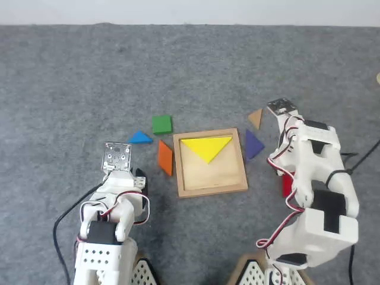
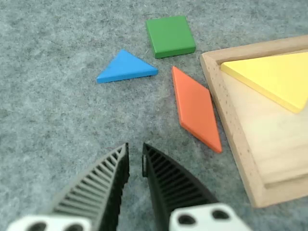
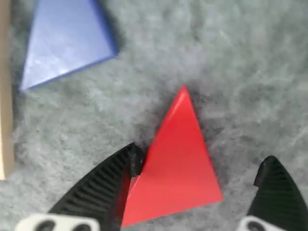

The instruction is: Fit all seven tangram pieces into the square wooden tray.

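The square wooden tray [image 1: 214, 189] lies mid-table with a yellow triangle [image 1: 206, 147] in its far half. Left of it are an orange parallelogram [image 1: 165, 157], a blue triangle [image 1: 140, 138] and a green square [image 1: 161, 124]. To its right lie a purple triangle [image 1: 253, 144] and a small tan triangle [image 1: 256, 118]. My right gripper [image 3: 202, 155] is open and straddles a red triangle [image 3: 175, 163]; one finger [image 3: 113, 180] touches its edge. My left gripper [image 2: 134, 154] is slightly open and empty, hovering over the carpet near the orange parallelogram [image 2: 196, 108].
Grey carpet covers the whole table. The right arm's white body [image 1: 314, 190] hides most of the red triangle [image 1: 287, 185] from above. In the right wrist view the tray's edge [image 3: 4, 96] sits close beside the purple triangle [image 3: 65, 38].
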